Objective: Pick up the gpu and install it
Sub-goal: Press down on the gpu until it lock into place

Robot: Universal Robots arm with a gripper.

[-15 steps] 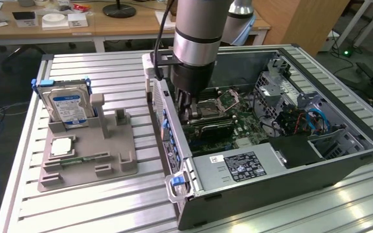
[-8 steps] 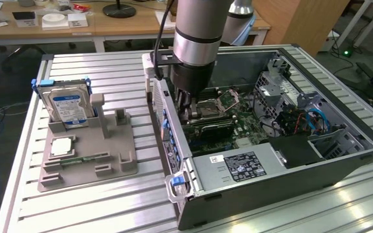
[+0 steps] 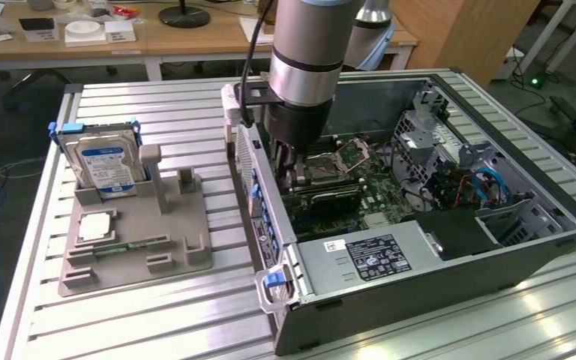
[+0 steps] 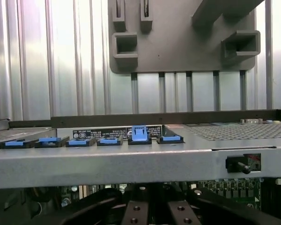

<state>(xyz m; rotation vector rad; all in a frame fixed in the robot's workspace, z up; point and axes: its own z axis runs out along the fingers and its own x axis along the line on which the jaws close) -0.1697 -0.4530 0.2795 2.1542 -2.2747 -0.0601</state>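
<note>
slatted table [image 3: 168,315]; end effector [image 3: 290,169] closed inside case [image 3: 418,285].

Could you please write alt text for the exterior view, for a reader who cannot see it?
A robot arm reaches down into an open computer case lying on a slatted metal table, its gripper low over the motherboard, jaws shut. To the exterior view's left, a grey holder carries an upright hard drive.

The closed pincer [image 4: 154,213] sits below the case rail [image 4: 131,164] with blue clips [image 4: 139,133].
</note>
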